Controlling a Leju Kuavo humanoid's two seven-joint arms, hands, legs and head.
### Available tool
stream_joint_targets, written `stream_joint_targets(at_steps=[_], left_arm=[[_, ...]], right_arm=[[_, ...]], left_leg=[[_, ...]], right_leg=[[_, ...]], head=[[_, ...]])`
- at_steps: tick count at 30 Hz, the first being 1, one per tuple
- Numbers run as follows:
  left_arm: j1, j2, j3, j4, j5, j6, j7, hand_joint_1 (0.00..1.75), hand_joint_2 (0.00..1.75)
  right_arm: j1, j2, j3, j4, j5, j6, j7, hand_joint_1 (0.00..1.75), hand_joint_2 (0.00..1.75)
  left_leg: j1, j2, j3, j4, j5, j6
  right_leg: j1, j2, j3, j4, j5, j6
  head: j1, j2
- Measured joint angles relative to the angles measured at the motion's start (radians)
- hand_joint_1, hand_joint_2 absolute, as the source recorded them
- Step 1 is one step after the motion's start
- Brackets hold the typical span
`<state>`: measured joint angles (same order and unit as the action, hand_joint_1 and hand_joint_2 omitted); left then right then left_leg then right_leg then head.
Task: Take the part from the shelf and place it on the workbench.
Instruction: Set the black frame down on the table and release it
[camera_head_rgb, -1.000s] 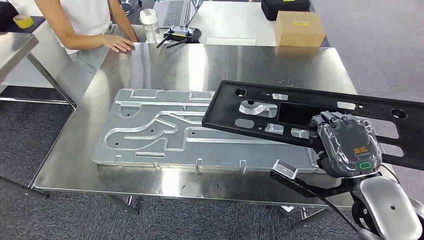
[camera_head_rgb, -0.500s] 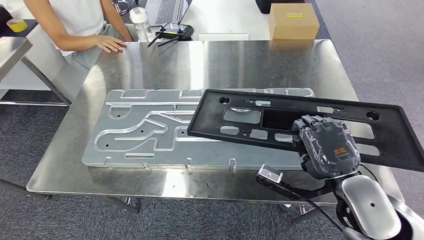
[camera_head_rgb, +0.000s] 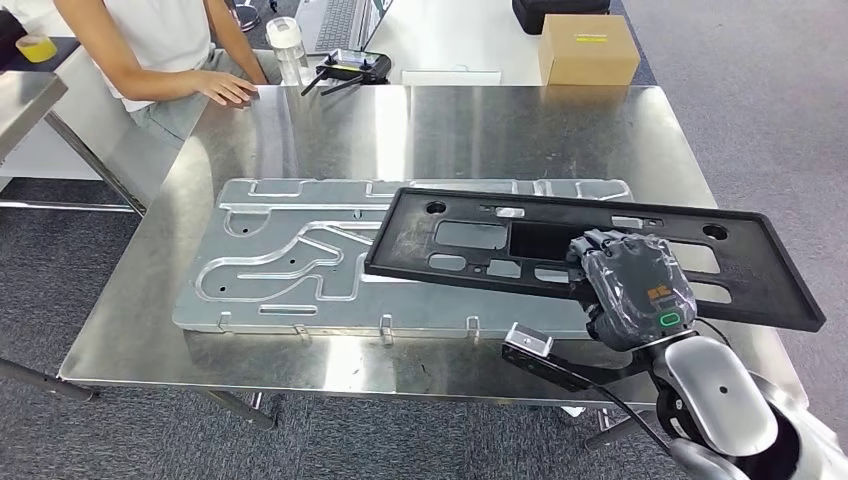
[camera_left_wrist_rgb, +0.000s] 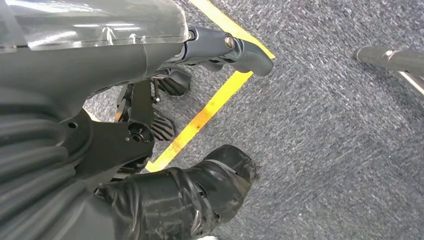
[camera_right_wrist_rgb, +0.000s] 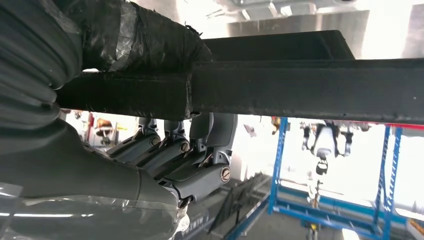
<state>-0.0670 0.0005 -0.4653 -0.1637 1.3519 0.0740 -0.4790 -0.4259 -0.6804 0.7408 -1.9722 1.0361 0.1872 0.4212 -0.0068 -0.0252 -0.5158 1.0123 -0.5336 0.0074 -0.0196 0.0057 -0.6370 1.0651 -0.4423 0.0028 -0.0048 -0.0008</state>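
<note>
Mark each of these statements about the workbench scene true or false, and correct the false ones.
1. The right hand grips the long black plastic frame with cut-outs. True.
2. The flat grooved aluminium plate lies on the steel workbench. True.
3. The brown cardboard box sits on the black frame. False: it stands on the white table beyond the workbench.
4. The left hand holds the frame's other end. False: it hangs over the grey carpet, holding nothing.
5. A person's hand rests on the workbench's far corner. True.
</note>
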Motion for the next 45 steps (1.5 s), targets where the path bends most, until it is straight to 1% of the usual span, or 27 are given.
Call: stream_joint_targets(at_steps=[4, 11, 14, 19, 22, 25, 27, 30, 34, 37, 41, 45], left_arm=[[0.000, 0.003, 0.000, 0.000, -0.004, -0.008, 0.001, 0.00, 1.75], [0.001, 0.006, -0.001, 0.000, -0.011, -0.014, 0.003, 0.00, 1.75], [0.001, 0.008, -0.006, 0.000, -0.020, -0.028, 0.008, 0.00, 1.75], [0.001, 0.012, -0.019, 0.000, -0.026, -0.048, 0.020, 0.00, 1.75], [0.000, 0.014, -0.022, 0.000, -0.015, -0.042, 0.039, 0.00, 1.75], [0.000, 0.014, -0.023, 0.000, -0.005, -0.026, 0.061, 0.00, 1.75], [0.000, 0.014, -0.023, 0.000, -0.002, -0.026, 0.067, 0.00, 1.75], [-0.001, 0.014, -0.023, 0.000, -0.004, -0.054, 0.065, 0.00, 1.75], [-0.005, 0.014, -0.024, 0.000, -0.009, -0.083, 0.059, 0.00, 1.75], [-0.006, 0.013, -0.024, 0.000, -0.002, -0.071, 0.071, 0.00, 1.75], [-0.005, 0.010, -0.024, 0.000, 0.024, -0.032, 0.088, 0.00, 1.75], [-0.004, -0.010, -0.024, 0.000, 0.048, 0.003, 0.089, 0.00, 1.75]], right_arm=[[-0.040, -0.001, -0.011, 0.045, -0.035, -0.008, 0.000, 1.75, 1.75], [-0.068, -0.001, -0.013, 0.100, -0.049, -0.011, 0.006, 1.75, 1.75], [-0.108, -0.001, -0.013, 0.151, -0.082, -0.012, 0.010, 1.75, 1.75], [-0.193, 0.001, -0.001, 0.278, -0.111, -0.011, -0.022, 1.75, 1.75], [-0.228, 0.005, 0.020, 0.347, -0.119, -0.010, -0.033, 1.75, 1.75], [-0.253, 0.013, 0.038, 0.384, -0.133, -0.012, -0.043, 1.75, 1.75], [-0.277, 0.026, 0.051, 0.402, -0.127, -0.017, -0.071, 1.75, 1.75], [-0.325, 0.069, 0.081, 0.430, -0.104, -0.039, -0.141, 1.75, 1.75], [-0.382, 0.164, 0.138, 0.475, -0.084, -0.077, -0.229, 1.75, 1.75], [-0.418, 0.241, 0.184, 0.516, -0.077, -0.091, -0.275, 1.75, 1.75], [-0.475, 0.340, 0.242, 0.589, -0.080, -0.111, -0.339, 1.75, 1.75], [-0.513, 0.412, 0.278, 0.644, -0.092, -0.129, -0.367, 1.75, 1.75]], left_leg=[[0.000, 0.000, 0.002, 0.000, 0.000, 0.000], [0.000, 0.000, 0.002, 0.000, 0.000, 0.000], [0.000, 0.000, 0.001, 0.000, 0.000, 0.000], [0.000, 0.000, 0.001, 0.000, 0.000, 0.000], [0.000, 0.000, 0.001, 0.000, 0.000, 0.000], [0.000, 0.000, 0.001, 0.000, 0.000, 0.000], [0.001, 0.000, 0.001, 0.000, 0.000, 0.000], [0.001, 0.000, 0.001, 0.000, 0.000, 0.000], [0.003, 0.000, 0.001, 0.000, 0.000, 0.000], [0.004, -0.001, 0.001, 0.000, 0.001, 0.000], [0.005, -0.001, 0.002, 0.000, 0.001, 0.000], [0.005, -0.001, 0.008, 0.000, 0.002, -0.001]], right_leg=[[0.000, 0.000, 0.002, -0.004, 0.001, 0.001], [0.001, 0.000, 0.003, -0.006, 0.001, 0.001], [0.000, 0.000, 0.004, -0.007, 0.002, 0.002], [0.000, 0.000, 0.006, -0.008, 0.003, 0.004], [0.000, -0.001, 0.006, -0.008, 0.003, 0.004], [0.000, -0.001, 0.006, -0.008, 0.003, 0.004], [0.000, 0.000, 0.006, -0.008, 0.003, 0.004], [0.001, 0.000, 0.006, -0.008, 0.003, 0.004], [0.002, 0.000, 0.007, -0.008, 0.003, 0.004], [0.004, -0.001, 0.007, -0.008, 0.003, 0.004], [0.004, -0.001, 0.007, -0.008, 0.003, 0.003], [0.004, -0.001, 0.007, -0.009, 0.003, 0.003]], head=[[0.000, 0.000], [0.000, 0.000], [0.000, 0.000], [0.000, 0.000], [0.000, 0.000], [0.000, 0.000], [0.000, 0.000], [0.000, 0.000], [0.000, 0.000], [0.000, 0.000], [0.000, 0.000], [0.000, 0.000]])
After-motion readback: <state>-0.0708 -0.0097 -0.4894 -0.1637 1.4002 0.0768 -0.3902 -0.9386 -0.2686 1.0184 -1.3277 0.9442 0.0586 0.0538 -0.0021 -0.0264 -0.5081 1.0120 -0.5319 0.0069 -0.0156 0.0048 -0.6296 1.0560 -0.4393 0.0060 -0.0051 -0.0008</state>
